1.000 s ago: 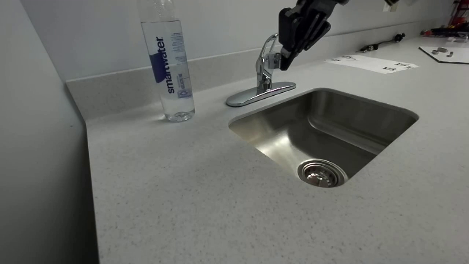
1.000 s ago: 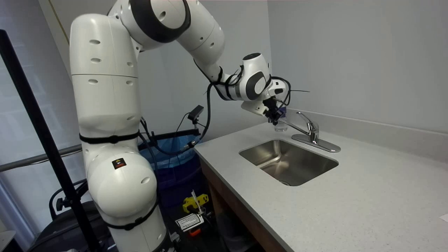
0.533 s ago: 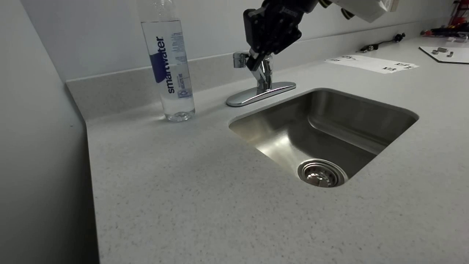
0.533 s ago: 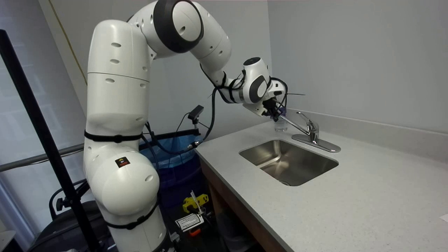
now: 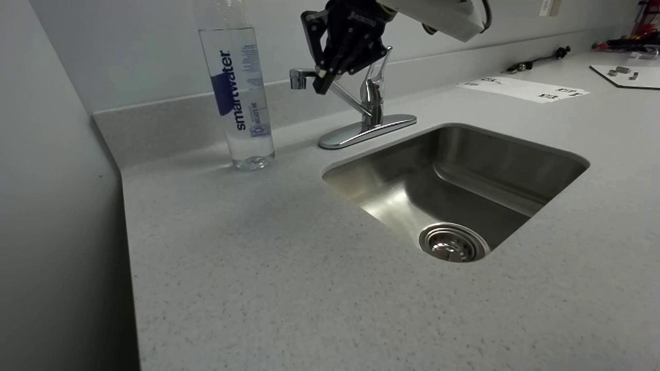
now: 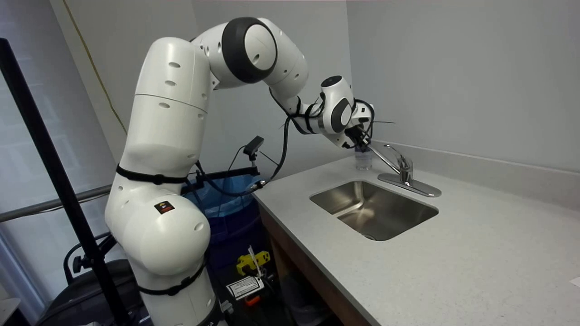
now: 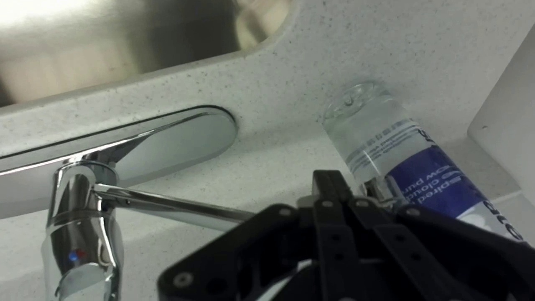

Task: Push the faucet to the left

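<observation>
The chrome faucet stands behind the sink; its body shows in both exterior views (image 5: 372,100) (image 6: 404,170) and in the wrist view (image 7: 79,217). Its long spout points toward the water bottle, with the tip (image 5: 298,79) left of my gripper in that exterior view. My gripper (image 5: 322,85) is shut with nothing between its fingertips. It is against or very near the spout close to its tip and hides part of it; contact cannot be told for sure. The wrist view shows the closed fingertips (image 7: 332,182) beside the spout end (image 7: 382,190). The gripper also shows in an exterior view (image 6: 361,144).
The clear water bottle with a blue label stands upright near the spout tip, in both exterior views (image 5: 237,103) (image 6: 363,160) and the wrist view (image 7: 376,133). The steel sink (image 5: 490,165) is set in the counter. A wall runs behind the faucet; another wall borders the counter's end.
My gripper has moved left in the exterior view nearest the sink, and the spout has swung left with it toward the bottle. The faucet's base and the bottle have not moved.
</observation>
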